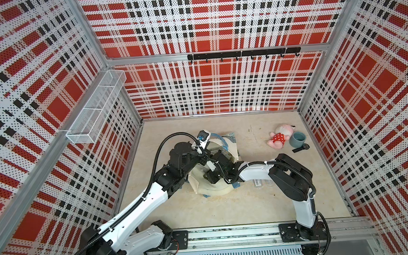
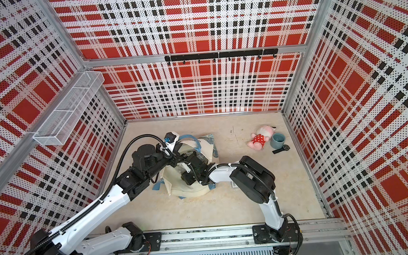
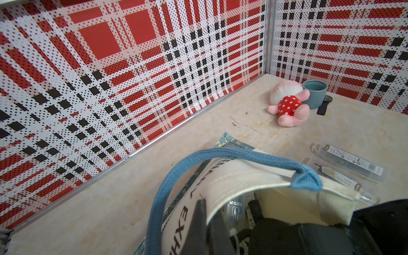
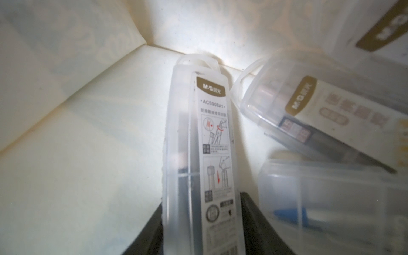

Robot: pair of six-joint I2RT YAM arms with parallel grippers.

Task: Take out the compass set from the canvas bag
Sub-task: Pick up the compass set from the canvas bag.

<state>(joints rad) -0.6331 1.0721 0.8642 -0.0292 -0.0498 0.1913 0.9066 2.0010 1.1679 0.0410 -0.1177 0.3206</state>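
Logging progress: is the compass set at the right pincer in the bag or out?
Inside: the right wrist view shows the compass set lying on the cream inside of the canvas bag, walls around it.

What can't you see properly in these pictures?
- Right gripper: in both top views, hidden inside the canvas bag.
- Whether it pinches the compass set case: right wrist view, blurred.
- Small black object beside the cup: too small, top views.

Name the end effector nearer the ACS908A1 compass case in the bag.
Right. The right end effector straddles the compass case inside the canvas bag; the left end effector is shut on the bag's rim.
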